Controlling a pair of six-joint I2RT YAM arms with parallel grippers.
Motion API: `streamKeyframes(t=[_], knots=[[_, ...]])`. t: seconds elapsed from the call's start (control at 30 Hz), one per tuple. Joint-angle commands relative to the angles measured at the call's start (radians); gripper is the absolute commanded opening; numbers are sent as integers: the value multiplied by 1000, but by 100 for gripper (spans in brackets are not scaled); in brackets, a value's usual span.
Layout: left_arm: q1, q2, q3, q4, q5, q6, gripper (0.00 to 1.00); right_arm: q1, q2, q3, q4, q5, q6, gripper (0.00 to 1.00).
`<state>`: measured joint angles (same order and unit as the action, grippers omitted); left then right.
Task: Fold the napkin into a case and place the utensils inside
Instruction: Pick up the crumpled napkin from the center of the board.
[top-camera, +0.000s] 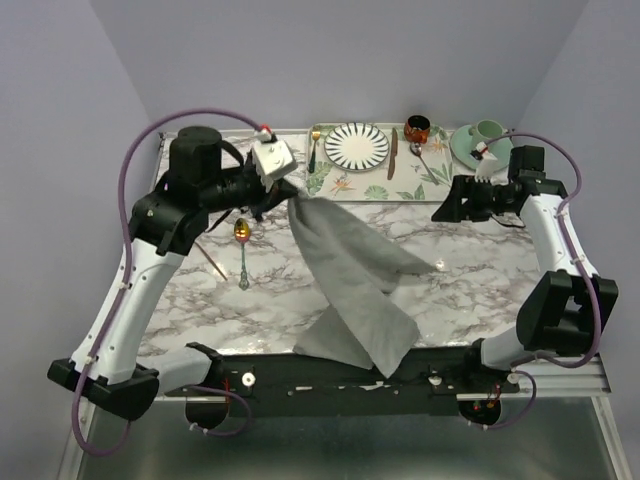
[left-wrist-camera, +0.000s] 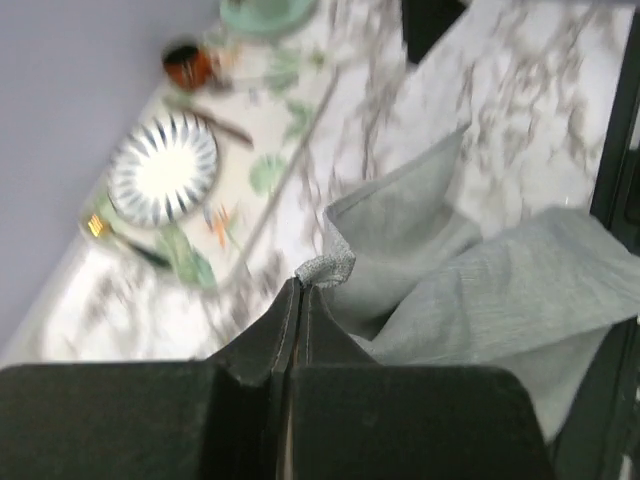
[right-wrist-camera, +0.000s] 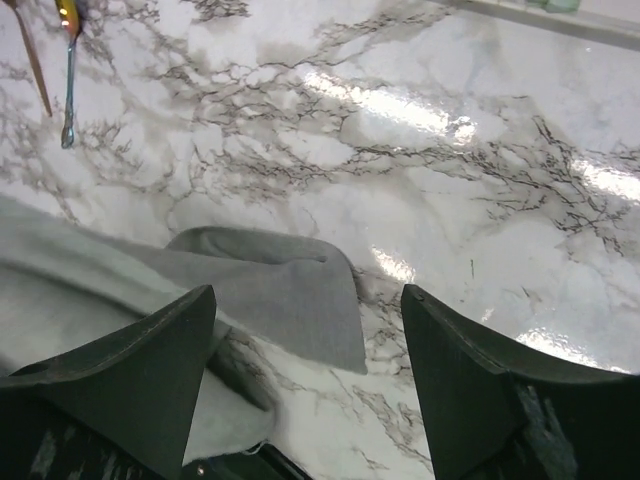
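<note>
Left claw (left-wrist-camera: 300, 286) pinches napkin (top-camera: 350, 270) corner; right claw (right-wrist-camera: 308, 293) hangs open near its right corner. Cloth looks limp, light: best gripped at corners.

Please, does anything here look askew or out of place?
Yes. The napkin is not flat: the left end effector pinches one raised corner, so the cloth is twisted, and its near end drapes over the front edge of the table.
</note>
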<state>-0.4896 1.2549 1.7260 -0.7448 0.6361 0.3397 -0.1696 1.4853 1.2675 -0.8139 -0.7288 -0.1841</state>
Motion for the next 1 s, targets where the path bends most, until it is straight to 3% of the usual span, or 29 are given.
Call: streamKeyframes(t=[0.0,0.07,0.2,0.33,0.57,0.97], knots=[[175,-64,-453,-113,-119,180,0,10,47,23,-74,-106,-72,84],[265,-48,-538,-93,-137,176,0,42,55,-8,-77,-109,-101,86],[316,41,-627,-24,-150,130,0,145,82,-52,-122,-43,-224,85],[325,118,-622,9,-162,82,0,194,101,-117,-156,58,-402,82],[370,210,-600,22,-141,48,0,217,43,-293,-104,169,-711,67],[385,281,-562,25,-110,2,0,372,-34,-516,126,258,-805,67]])
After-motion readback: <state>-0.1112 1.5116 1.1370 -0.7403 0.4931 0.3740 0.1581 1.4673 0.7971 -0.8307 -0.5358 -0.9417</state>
